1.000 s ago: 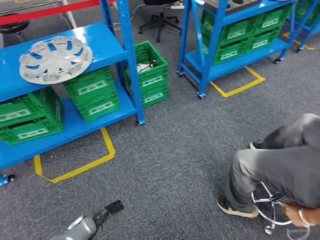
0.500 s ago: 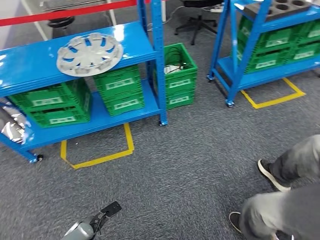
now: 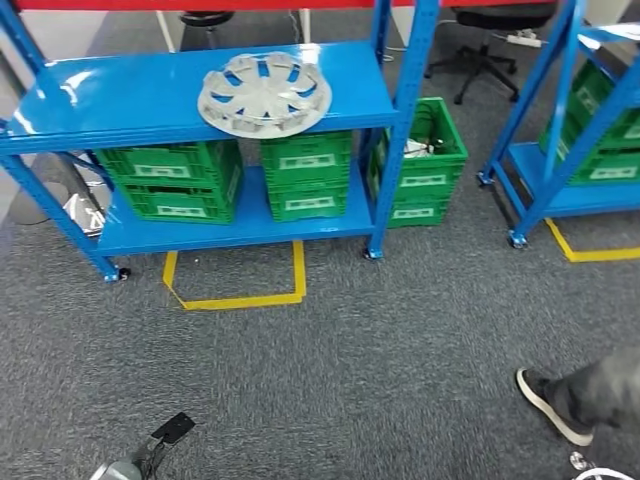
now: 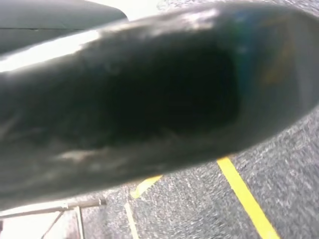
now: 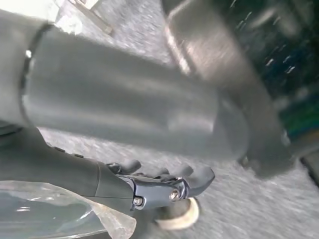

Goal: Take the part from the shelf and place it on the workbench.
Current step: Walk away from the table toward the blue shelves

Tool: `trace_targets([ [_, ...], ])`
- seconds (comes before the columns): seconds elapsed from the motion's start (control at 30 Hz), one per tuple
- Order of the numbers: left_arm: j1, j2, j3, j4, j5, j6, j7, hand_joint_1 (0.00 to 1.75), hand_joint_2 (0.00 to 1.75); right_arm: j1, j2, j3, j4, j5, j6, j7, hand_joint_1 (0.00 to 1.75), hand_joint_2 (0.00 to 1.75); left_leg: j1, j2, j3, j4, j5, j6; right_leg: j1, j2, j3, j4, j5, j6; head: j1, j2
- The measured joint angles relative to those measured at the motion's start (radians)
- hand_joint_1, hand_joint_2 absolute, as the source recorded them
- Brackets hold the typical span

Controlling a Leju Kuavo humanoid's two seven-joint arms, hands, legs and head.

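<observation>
Head view, part (image 3: 264, 93) on shelf (image 3: 113, 100), left robot hand (image 3: 155, 450) well apart, perhaps empty

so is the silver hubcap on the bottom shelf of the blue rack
No, the silver plastic hubcap lies on the blue metal rack's upper shelf, above the green crates.

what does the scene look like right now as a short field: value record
part: silver hubcap, lying flat on the top level of the blue shelf
lower level: two stacks of green crates side by side
beside shelf: another green crate on the floor, cables inside
floor: grey carpet with a yellow tape outline in front of the shelf
left robot hand: low at the bottom edge of the head view, holding nothing
right robot hand: hanging over the carpet, grip unclear
person: a shoe at the right edge
task state: part not yet picked up
</observation>
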Motion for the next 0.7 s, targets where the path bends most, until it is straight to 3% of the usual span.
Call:
trace_targets([
  [0.07, -0.001, -0.001, 0.0, 0.0, -0.015, 0.001, 0.005, 0.0, 0.0, -0.004, -0.003, 0.001, 0.0, -0.009, 0.004, -0.002, 0.0, 0.0, 0.001, -0.026, 0.002, 0.0, -0.002, 0.002, 0.001, 0.015, -0.066, 0.097, -0.016, 0.004, 0.0, 0.0],
  [0.1, -0.001, -0.003, -0.001, 0.0, -0.026, 0.002, 0.008, 0.0, 0.0, -0.007, -0.004, 0.0, 0.0, -0.013, 0.005, 0.0, 0.0, 0.0, 0.001, -0.041, 0.004, 0.001, -0.003, 0.002, 0.001, 0.017, -0.077, 0.097, 0.007, 0.005, 0.0, 0.0],
  [0.17, -0.006, -0.013, -0.006, 0.0, -0.049, 0.007, 0.016, 0.0, 0.0, -0.007, -0.004, 0.0, 0.0, -0.02, 0.006, 0.009, 0.0, 0.0, 0.003, -0.072, 0.007, 0.004, -0.006, -0.002, -0.003, 0.033, -0.051, -0.004, 0.094, 0.005, 0.0, 0.0],
  [0.2, -0.01, -0.019, -0.011, 0.0, -0.058, 0.012, 0.02, 0.0, 0.0, -0.004, -0.002, 0.001, 0.001, -0.022, 0.005, 0.016, 0.0, 0.0, 0.003, -0.087, 0.007, 0.007, -0.007, -0.006, -0.006, 0.058, -0.032, -0.062, 0.127, 0.005, 0.0, 0.0],
  [0.27, -0.017, -0.032, -0.02, 0.0, -0.069, 0.022, 0.025, 0.0, 0.0, 0.006, 0.004, 0.001, 0.005, -0.024, 0.003, 0.03, 0.0, 0.0, 0.003, -0.114, -0.001, 0.014, -0.007, -0.017, -0.012, 0.097, -0.001, -0.138, 0.147, 0.002, -0.001, 0.0],
  [0.33, -0.016, -0.042, -0.028, 0.0, -0.076, 0.032, 0.03, 0.0, 0.0, 0.015, 0.01, 0.001, 0.007, -0.027, -0.004, 0.046, 0.0, 0.0, 0.005, -0.137, -0.009, 0.013, -0.001, -0.029, -0.012, 0.095, 0.012, -0.154, 0.141, -0.008, -0.002, 0.0],
  [0.37, -0.012, -0.046, -0.03, 0.0, -0.078, 0.037, 0.031, 0.0, 0.0, 0.018, 0.013, 0.001, 0.007, -0.029, -0.009, 0.052, 0.0, 0.0, 0.006, -0.135, -0.01, 0.013, 0.0, -0.035, -0.013, 0.085, 0.015, -0.157, 0.144, -0.014, -0.002, 0.0],
  [0.43, -0.007, -0.052, -0.035, 0.0, -0.08, 0.043, 0.034, 0.0, 0.0, 0.023, 0.018, 0.001, 0.007, -0.032, -0.017, 0.057, 0.0, 0.0, 0.003, -0.089, -0.026, 0.048, -0.022, -0.046, -0.015, 0.063, 0.022, -0.165, 0.149, -0.027, -0.007, 0.0],
  [0.5, -0.007, -0.058, -0.039, 0.0, -0.081, 0.047, 0.034, 0.0, 0.0, 0.027, 0.021, 0.0, 0.008, -0.033, -0.021, 0.06, 0.0, 0.0, 0.003, -0.03, -0.078, 0.16, -0.078, -0.057, -0.015, 0.039, 0.027, -0.168, 0.148, -0.035, -0.013, 0.0],
  [0.57, -0.006, -0.063, -0.044, 0.0, -0.081, 0.049, 0.034, 0.0, 0.0, 0.031, 0.021, 0.0, 0.008, -0.036, -0.021, 0.065, 0.0, 0.0, 0.01, -0.013, -0.13, 0.272, -0.116, -0.064, -0.015, 0.017, 0.031, -0.168, 0.143, -0.036, -0.013, 0.0],
  [0.6, -0.004, -0.065, -0.046, 0.0, -0.08, 0.05, 0.034, 0.0, 0.0, 0.032, 0.021, 0.0, 0.008, -0.039, -0.022, 0.068, 0.0, 0.0, 0.013, -0.01, -0.136, 0.285, -0.11, -0.066, -0.015, 0.009, 0.033, -0.168, 0.14, -0.036, -0.013, 0.0],
  [0.63, -0.001, -0.065, -0.047, 0.0, -0.078, 0.051, 0.033, 0.0, 0.0, 0.032, 0.021, 0.0, 0.008, -0.041, -0.022, 0.072, 0.0, 0.0, 0.016, -0.009, -0.122, 0.258, -0.085, -0.066, -0.015, 0.002, 0.036, -0.168, 0.138, -0.035, -0.013, 0.0],
  [0.7, 0.004, -0.064, -0.047, 0.0, -0.069, 0.059, 0.031, 0.0, 0.0, 0.033, 0.021, -0.001, 0.008, -0.04, -0.023, 0.079, 0.0, 0.0, 0.016, -0.004, -0.058, 0.13, -0.021, -0.061, -0.015, -0.006, 0.042, -0.168, 0.131, -0.028, -0.013, 0.0],
])
